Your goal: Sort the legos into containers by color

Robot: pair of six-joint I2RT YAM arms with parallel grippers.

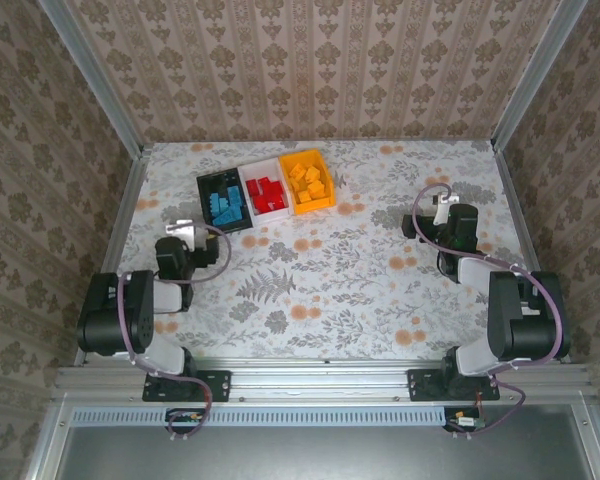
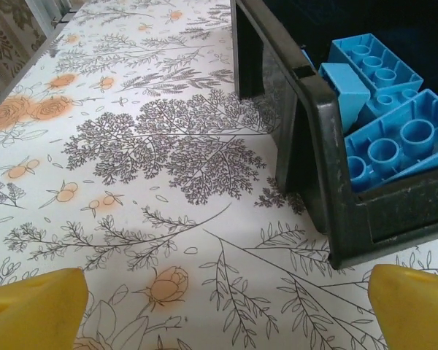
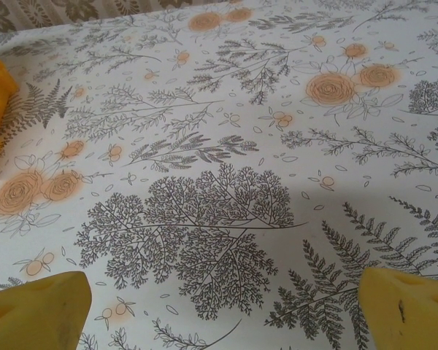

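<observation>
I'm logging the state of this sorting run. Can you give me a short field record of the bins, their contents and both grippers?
black bin: blue legos inside
white bin: red legos inside
orange-yellow bin: orange-yellow legos inside
bin layout: joined in a row, white in the middle
left gripper: open, empty, low beside the black bin
right gripper: open, empty, over the floral tablecloth

Flowered table [image 3: 204,146], right gripper [image 3: 220,310] spread wide
</observation>
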